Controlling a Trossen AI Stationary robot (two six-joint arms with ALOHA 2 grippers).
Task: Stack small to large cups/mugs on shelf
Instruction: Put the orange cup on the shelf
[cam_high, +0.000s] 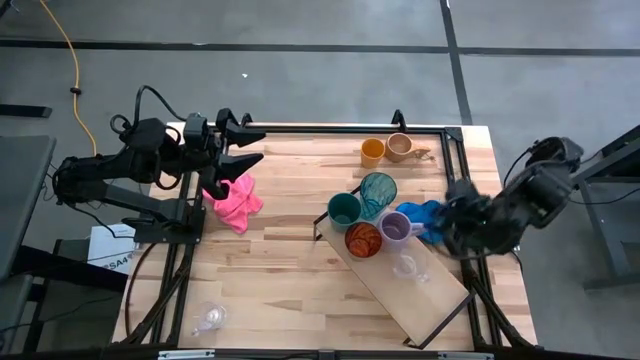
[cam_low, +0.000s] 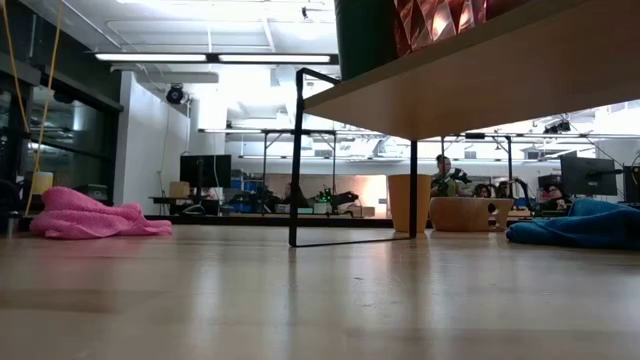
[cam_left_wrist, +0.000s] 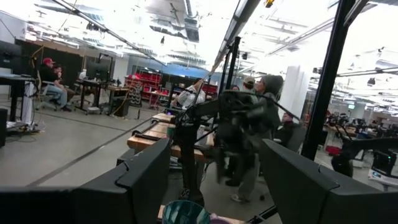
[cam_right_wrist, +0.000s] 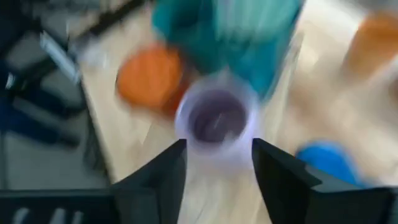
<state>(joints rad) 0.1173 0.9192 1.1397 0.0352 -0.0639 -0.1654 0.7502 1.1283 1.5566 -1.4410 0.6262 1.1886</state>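
Right gripper (cam_right_wrist: 214, 163) open, purple mug (cam_right_wrist: 214, 119) dead ahead, not gripped.
Mug sits upright on the shelf (cam_high: 420, 300), just beyond the fingertips; left gripper (cam_high: 240, 147) open, well apart.

My table (cam_high: 300, 270) carries the shelf (cam_high: 420, 300), set at a slant on the right. Directly on the wood lie a pink cloth (cam_high: 233, 198), a blue cloth (cam_high: 425, 215), an orange mug (cam_high: 372, 152), a tan mug (cam_high: 399, 146) and a clear glass (cam_high: 209, 317).
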